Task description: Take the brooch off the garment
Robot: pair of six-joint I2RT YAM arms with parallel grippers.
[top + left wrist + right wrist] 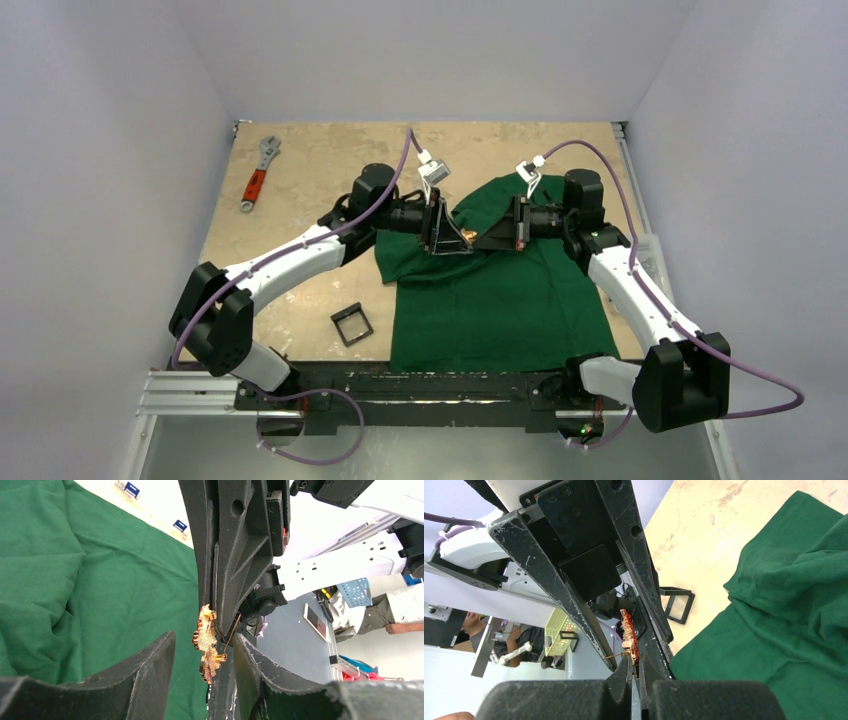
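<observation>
The brooch [207, 647], a tiny orange-red jagged leaf, hangs in the air free of the cloth, its thin pin sticking out. My right gripper [635, 662] is shut on its lower end [628, 635]. My left gripper [205, 639] is open, with one finger on each side of the brooch and neither touching it. In the top view both grippers meet tip to tip, left [447, 236] and right [488, 238], with the brooch [468, 236] between them above the upper part of the dark green garment [500, 300]. The garment also shows in both wrist views [100, 580] [794, 605].
A red-handled wrench [258, 175] lies at the far left of the tan table [300, 160]. A small black square frame [351, 326] lies left of the garment's lower edge; it also shows in the right wrist view [679, 605]. White walls close in the sides.
</observation>
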